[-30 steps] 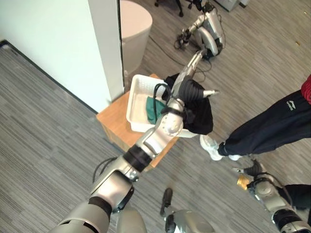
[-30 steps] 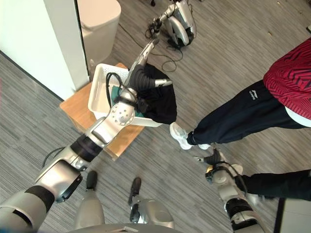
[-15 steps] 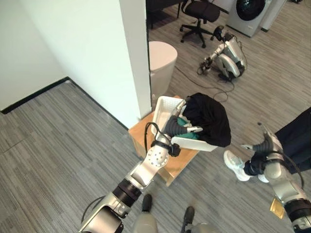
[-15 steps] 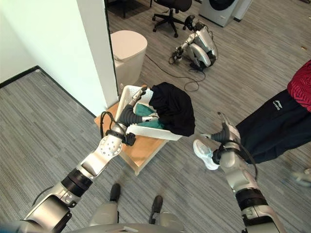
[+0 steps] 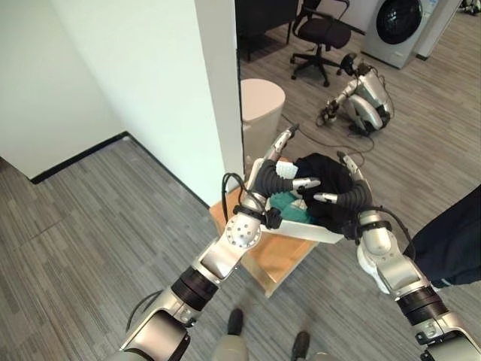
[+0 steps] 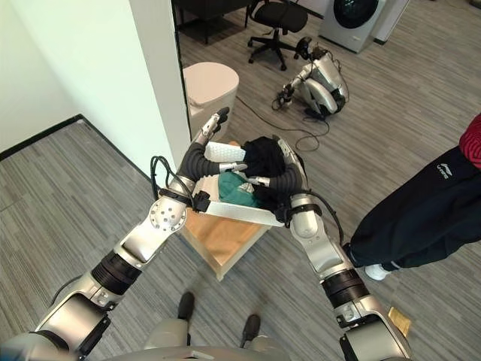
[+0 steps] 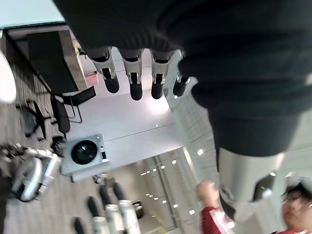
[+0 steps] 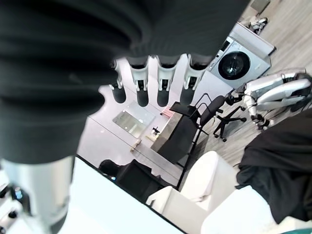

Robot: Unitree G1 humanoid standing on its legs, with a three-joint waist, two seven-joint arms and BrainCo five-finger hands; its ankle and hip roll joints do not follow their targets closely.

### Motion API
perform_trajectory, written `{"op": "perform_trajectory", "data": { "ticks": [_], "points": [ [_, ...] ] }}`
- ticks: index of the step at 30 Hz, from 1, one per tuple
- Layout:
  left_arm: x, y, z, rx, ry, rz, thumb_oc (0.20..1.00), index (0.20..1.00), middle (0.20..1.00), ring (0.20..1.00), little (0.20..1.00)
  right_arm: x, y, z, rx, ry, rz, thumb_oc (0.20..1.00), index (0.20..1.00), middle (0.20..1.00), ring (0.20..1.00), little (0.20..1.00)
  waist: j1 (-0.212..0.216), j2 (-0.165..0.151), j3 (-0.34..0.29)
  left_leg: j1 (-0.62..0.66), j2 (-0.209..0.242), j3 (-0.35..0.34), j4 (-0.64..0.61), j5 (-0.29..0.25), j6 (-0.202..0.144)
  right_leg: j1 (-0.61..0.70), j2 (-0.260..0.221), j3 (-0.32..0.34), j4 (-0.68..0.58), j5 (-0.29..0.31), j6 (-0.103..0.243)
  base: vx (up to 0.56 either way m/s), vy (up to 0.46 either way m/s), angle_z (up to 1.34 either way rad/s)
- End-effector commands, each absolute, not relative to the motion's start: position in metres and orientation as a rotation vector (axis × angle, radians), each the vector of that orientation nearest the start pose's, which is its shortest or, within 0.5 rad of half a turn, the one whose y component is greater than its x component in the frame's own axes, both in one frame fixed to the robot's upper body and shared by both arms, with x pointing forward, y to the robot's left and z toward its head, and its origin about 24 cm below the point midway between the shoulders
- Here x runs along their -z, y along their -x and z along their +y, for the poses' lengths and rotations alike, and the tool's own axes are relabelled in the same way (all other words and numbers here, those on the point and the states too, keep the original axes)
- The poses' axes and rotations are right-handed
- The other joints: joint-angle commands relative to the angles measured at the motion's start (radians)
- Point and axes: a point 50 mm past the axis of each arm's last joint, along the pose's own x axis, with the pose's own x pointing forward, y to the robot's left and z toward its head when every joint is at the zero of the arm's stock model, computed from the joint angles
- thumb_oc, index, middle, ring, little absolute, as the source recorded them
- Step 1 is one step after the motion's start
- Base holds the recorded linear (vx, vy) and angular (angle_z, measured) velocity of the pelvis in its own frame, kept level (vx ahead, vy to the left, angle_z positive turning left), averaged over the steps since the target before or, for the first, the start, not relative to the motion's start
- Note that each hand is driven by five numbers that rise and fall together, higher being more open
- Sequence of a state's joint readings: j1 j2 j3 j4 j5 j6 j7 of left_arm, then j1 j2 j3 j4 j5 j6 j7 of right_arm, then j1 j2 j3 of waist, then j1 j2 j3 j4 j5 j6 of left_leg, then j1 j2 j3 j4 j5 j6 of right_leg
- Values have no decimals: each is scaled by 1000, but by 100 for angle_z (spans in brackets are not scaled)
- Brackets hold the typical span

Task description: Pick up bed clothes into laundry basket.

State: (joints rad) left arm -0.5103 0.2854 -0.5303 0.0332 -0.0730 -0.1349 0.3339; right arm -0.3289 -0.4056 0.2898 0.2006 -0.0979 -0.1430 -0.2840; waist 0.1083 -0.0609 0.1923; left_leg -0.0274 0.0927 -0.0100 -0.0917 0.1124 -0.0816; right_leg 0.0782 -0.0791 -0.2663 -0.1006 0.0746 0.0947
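Note:
A white laundry basket [image 6: 239, 216] stands on a low wooden table [image 6: 222, 244]. In it lie a black garment [image 6: 263, 154] and a teal cloth [image 6: 237, 192]. My left hand [image 6: 200, 161] hovers over the basket's left side, open, fingers straight and pointing away. My right hand [image 6: 286, 180] is at the basket's right side, next to the black garment, also open. Straight fingers [image 7: 136, 78] with nothing between them show in the left wrist view. The right wrist view shows the same of its fingers [image 8: 142, 83], with the black garment [image 8: 278, 165] beyond.
A white wall corner [image 5: 218, 90] rises just left of the table, with a round white bin [image 5: 261, 98] behind it. A person's dark-trousered leg [image 6: 421, 218] stands at the right. Farther off are an office chair [image 5: 319, 30], a washing machine [image 5: 394, 22] and a machine on the floor [image 5: 368, 94].
The camera has shifted. My right hand has come up from low on the right to the basket's right side. My left hand is still at the basket's left side and points roughly level.

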Motion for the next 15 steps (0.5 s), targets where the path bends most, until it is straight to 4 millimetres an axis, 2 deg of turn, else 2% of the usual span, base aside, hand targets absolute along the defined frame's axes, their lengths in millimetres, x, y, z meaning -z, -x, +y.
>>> {"op": "perform_trajectory", "data": {
  "ticks": [1,7,11,15],
  "points": [
    [-182,-300,42,326,-136,-660,1000,1000,1000,1000,1000,-109,-307,-154,-46,481,-382,1000,1000,1000,1000,1000,23,-8,-59,79,58,33,4,-87,-21,31,-73,-22,29,-56,87,0,0,0],
    [-161,-306,44,299,-254,-596,1000,1000,1000,1000,1000,-99,-302,-151,-50,414,-340,1000,1000,1000,1000,1000,15,3,-66,74,54,34,4,-80,-19,26,-78,-23,32,-51,88,0,0,0],
    [-149,-311,49,271,-339,-562,1000,1000,1000,1000,1000,-84,-298,-148,-76,403,-280,1000,1000,1000,1000,1000,14,8,-70,74,54,30,4,-80,-20,25,-79,-25,34,-52,88,8,-1,0],
    [-140,-312,52,261,-322,-515,1000,1000,1000,1000,1000,-67,-294,-146,-89,397,-212,1000,1000,1000,1000,1000,9,13,-71,78,56,31,4,-86,-20,28,-77,-28,32,-56,88,8,-1,0]
  ]
}}
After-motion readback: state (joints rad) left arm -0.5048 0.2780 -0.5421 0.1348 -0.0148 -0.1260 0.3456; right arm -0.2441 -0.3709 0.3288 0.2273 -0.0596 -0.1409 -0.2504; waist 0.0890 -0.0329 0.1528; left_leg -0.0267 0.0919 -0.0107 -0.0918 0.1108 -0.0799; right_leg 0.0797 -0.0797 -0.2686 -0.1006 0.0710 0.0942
